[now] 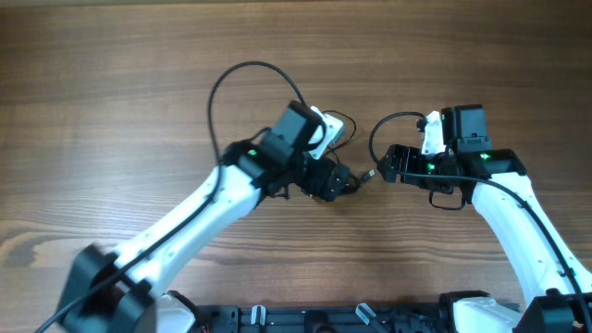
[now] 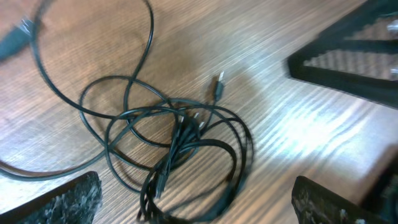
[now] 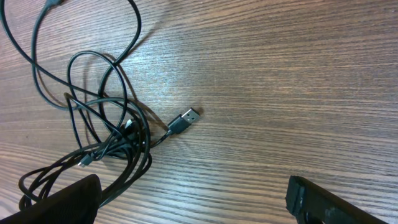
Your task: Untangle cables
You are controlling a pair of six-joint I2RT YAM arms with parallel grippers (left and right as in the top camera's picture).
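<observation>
The cables point(image 2: 180, 137) are thin black wires lying in a loose tangle on the wooden table, with a small silvery plug point(image 2: 219, 84) sticking out. The right wrist view shows the tangle point(image 3: 106, 140) at left, and a USB plug point(image 3: 183, 121) pointing right. Overhead, most of it is hidden under my left gripper point(image 1: 340, 180); only a plug end point(image 1: 367, 174) and a loop of cable show. My left gripper point(image 2: 193, 208) is open well above the tangle, a finger on each side. My right gripper point(image 3: 193, 205) is open and empty, beside the tangle, over bare wood.
My two grippers face each other closely at mid-table, the right gripper point(image 1: 387, 165) just right of the left. Thicker black arm cables point(image 1: 242, 67) point(image 1: 381, 125) loop above the left arm and the right arm. The wooden table point(image 1: 111, 111) spreads all around.
</observation>
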